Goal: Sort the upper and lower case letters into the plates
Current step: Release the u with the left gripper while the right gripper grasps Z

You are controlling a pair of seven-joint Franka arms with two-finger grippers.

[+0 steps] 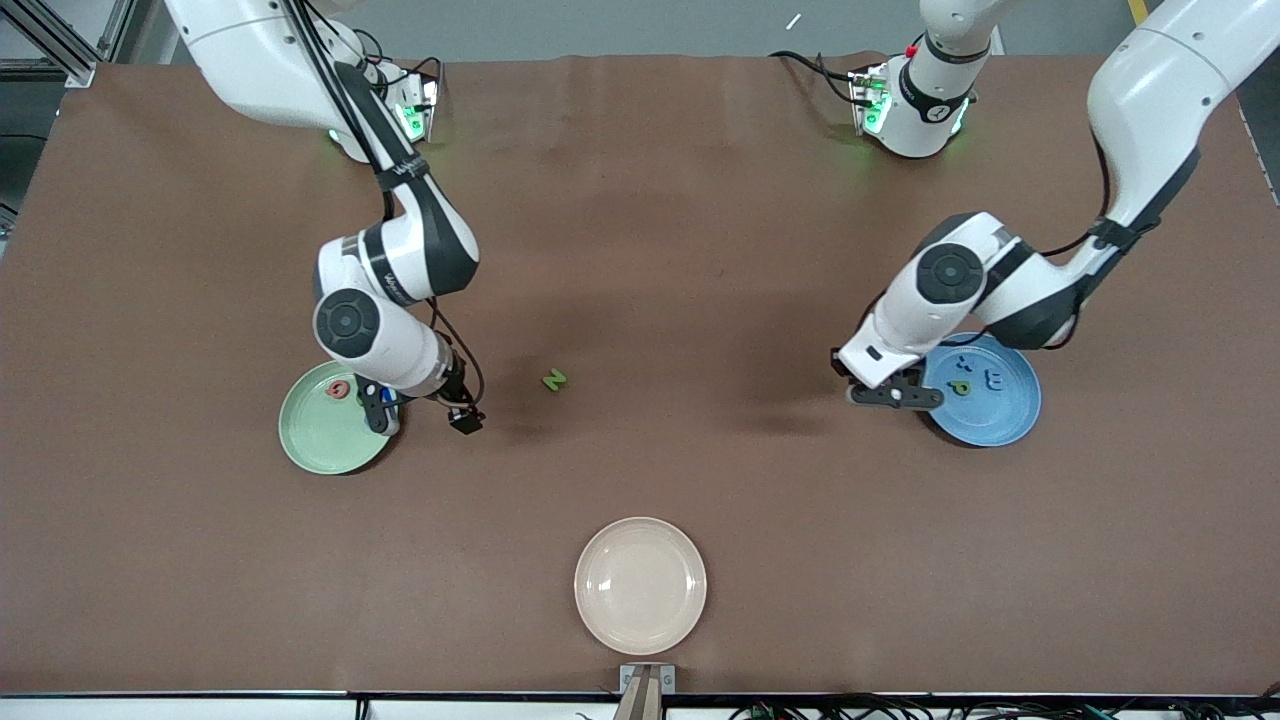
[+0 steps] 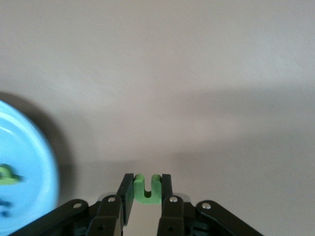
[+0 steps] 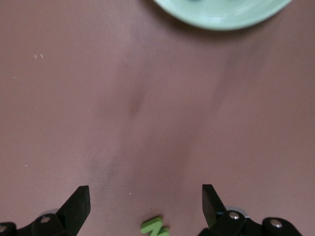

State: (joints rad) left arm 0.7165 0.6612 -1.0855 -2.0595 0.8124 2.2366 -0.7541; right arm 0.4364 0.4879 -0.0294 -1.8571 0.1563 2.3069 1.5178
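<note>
My left gripper [image 2: 147, 184] is shut on a small green u-shaped letter [image 2: 147, 188]. In the front view this left gripper [image 1: 893, 394] hangs over the table just beside the blue plate [image 1: 1010, 412]. A green p [image 1: 960, 387] and blue letters [image 1: 994, 380] lie in that plate, whose rim [image 2: 47, 162] also shows in the left wrist view. My right gripper [image 1: 420, 412] is open over the table at the edge of the pale green plate [image 1: 320, 435]. A red G [image 1: 339, 389] lies in that plate. A green N [image 1: 554, 380] lies on the table and shows between the right gripper's [image 3: 145, 201] fingers [image 3: 78, 204].
A cream plate [image 1: 640, 585] sits near the table's front edge, nearer the camera than both dishes. The pale green plate's rim [image 3: 221, 14] shows in the right wrist view. Brown tabletop stretches between the two arms.
</note>
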